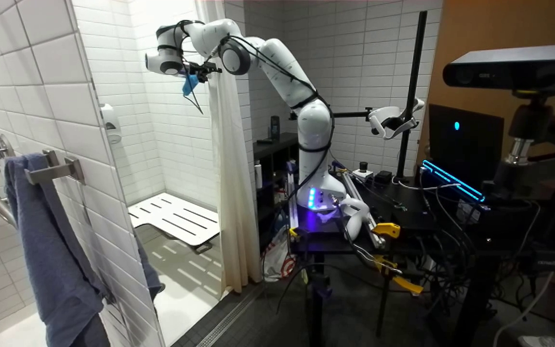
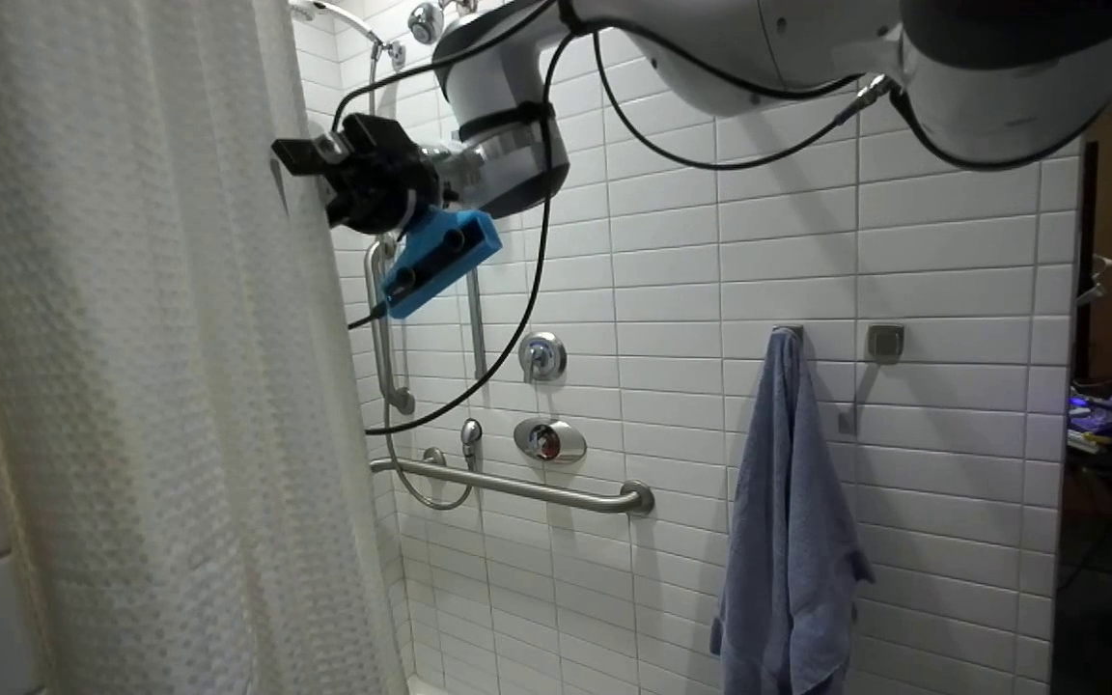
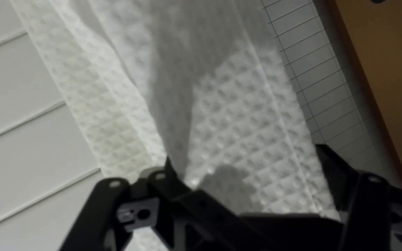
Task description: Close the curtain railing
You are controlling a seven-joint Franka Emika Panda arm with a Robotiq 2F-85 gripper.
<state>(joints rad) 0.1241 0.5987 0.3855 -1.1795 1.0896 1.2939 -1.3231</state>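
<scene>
Blue-grey towel [image 1: 48, 231]: close to us in an exterior view, draped over a steel bracket [image 1: 53, 172], well apart from the action.
White arm [image 1: 284, 59]: standing on its blue-lit base, arched high and bent over at the wrist.
Blue mount [image 1: 190, 85]: slung below that wrist, tilted in both exterior views.
Black gripper [image 3: 245, 156]: eyes on this one, jaws spread wide apart, nothing clamped that I can see.
Off-white curtain [image 3: 236, 129]: and it's right there in the gap between the fingers in the wrist view, shadows across it, its edge just beside one finger; whether they touch, I can't call. In an exterior view it hangs tall behind the gripper, bunched in vertical folds.
Slatted bench [image 1: 176, 218]: white and low, in plain sight just past the curtain's edge.
Tiled wall [image 1: 181, 130]: white backdrop.
</scene>
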